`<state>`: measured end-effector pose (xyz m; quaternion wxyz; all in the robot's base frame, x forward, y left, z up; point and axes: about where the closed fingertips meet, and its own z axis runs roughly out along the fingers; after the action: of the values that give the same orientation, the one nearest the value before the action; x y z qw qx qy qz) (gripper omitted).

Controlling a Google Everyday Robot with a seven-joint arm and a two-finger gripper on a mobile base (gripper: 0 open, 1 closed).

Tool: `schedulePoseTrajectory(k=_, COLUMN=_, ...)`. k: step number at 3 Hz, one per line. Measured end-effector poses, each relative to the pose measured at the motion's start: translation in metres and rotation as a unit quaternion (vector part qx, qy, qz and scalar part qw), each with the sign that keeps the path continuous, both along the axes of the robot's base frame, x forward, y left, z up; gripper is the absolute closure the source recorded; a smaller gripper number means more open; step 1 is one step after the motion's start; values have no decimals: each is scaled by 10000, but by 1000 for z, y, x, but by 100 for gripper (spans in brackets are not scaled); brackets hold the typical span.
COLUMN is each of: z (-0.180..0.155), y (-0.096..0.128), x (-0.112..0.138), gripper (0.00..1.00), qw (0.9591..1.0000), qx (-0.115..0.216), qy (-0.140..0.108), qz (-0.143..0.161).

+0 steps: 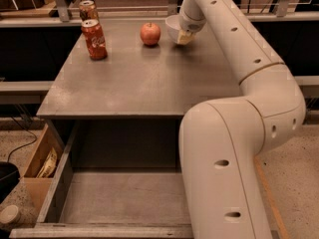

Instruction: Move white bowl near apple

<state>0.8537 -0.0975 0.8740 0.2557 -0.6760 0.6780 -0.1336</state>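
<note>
Counted: one white bowl (pixel 172 26), one apple (pixel 150 33), two orange-red soda cans, one nearer (pixel 94 39), one behind (pixel 87 7). Can lettering unreadable. Bowl plain, glossy, touching gripper (pixel 185 36) on its left side, partly hidden by it. Grip state: holding bowl. Apple just left of bowl. Cans well left of gripper.

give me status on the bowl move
Gripper at bowl, back of table. Bowl close beside apple. Nothing between them; cans sit past the apple.
</note>
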Motion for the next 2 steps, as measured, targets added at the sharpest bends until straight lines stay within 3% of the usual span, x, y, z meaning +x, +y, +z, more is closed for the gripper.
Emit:
schedulePoseTrajectory(k=1, z=-27, y=2, x=-6, gripper=88, qw=9988, qx=-289, qy=397, qz=78)
schedulePoseTrajectory(k=2, z=-31, y=2, x=-8, gripper=71, qw=9983, qx=-327, qy=476, qz=81)
